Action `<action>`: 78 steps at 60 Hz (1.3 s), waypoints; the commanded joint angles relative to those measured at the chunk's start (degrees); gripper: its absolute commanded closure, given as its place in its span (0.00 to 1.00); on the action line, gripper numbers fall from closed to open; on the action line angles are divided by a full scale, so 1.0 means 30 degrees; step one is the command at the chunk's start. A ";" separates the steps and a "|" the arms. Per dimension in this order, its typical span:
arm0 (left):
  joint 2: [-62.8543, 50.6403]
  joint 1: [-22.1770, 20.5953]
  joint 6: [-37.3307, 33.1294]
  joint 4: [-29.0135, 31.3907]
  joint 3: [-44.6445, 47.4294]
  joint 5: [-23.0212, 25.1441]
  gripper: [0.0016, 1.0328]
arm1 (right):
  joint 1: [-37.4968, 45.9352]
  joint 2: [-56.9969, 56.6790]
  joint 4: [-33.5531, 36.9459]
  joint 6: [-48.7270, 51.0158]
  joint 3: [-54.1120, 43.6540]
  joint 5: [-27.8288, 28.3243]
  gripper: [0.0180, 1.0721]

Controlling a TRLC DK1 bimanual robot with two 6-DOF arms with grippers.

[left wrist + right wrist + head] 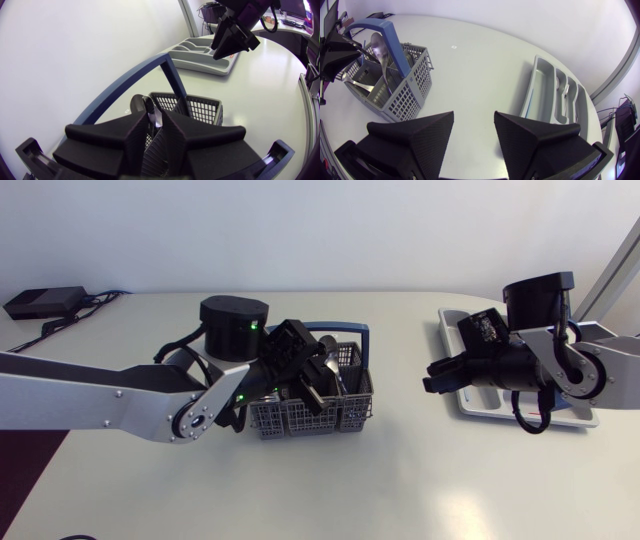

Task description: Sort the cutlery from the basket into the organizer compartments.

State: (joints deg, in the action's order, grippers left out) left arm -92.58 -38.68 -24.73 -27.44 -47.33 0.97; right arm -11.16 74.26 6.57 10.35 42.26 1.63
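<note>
Pale table (pixel 400 480) — basket handle (pixel 173 80) beside the spoon (pixel 142 106) in the basket.

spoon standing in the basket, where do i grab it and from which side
Take the spoon by its thin neck just under the bowl, coming down from above. It stands nearly upright, bowl up, beside the blue handle, and the basket walls shut off its lower stem from the sides.
</note>
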 commanded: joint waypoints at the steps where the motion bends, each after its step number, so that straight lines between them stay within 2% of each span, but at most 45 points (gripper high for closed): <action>1: -0.0724 0.0060 -0.0750 -0.0052 -0.0424 0.0350 0.80 | -0.0177 0.0120 -0.0314 0.0183 -0.0405 -0.0162 0.43; 23: -0.1456 0.0294 -0.1981 -0.0345 -0.0629 0.0789 0.84 | -0.0236 0.0354 -0.0724 0.0388 -0.0640 -0.0162 0.43; 26: -0.1456 0.0265 -0.2098 -0.0433 -0.0629 0.0906 0.88 | -0.0294 0.0354 -0.0724 0.0388 -0.0669 -0.0162 0.43; 29: -0.1632 0.0324 -0.2157 -0.0638 -0.0776 0.1053 0.97 | -0.0353 0.0354 -0.0754 0.0388 -0.0669 -0.0162 0.43; 53: -0.2042 0.0177 -0.2127 -0.0609 -0.0893 0.1580 0.97 | -0.0353 0.0735 -0.1164 0.0417 -0.0845 -0.0191 0.43; 78: 0.1532 0.1173 -0.1454 -0.0609 0.1217 0.2078 0.97 | -0.0529 0.0618 -0.1223 0.0359 -0.0991 -0.0162 0.43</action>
State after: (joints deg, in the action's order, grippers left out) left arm -91.18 -35.66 -29.95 -28.91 -45.45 6.39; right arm -12.21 75.68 3.95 10.72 41.01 1.45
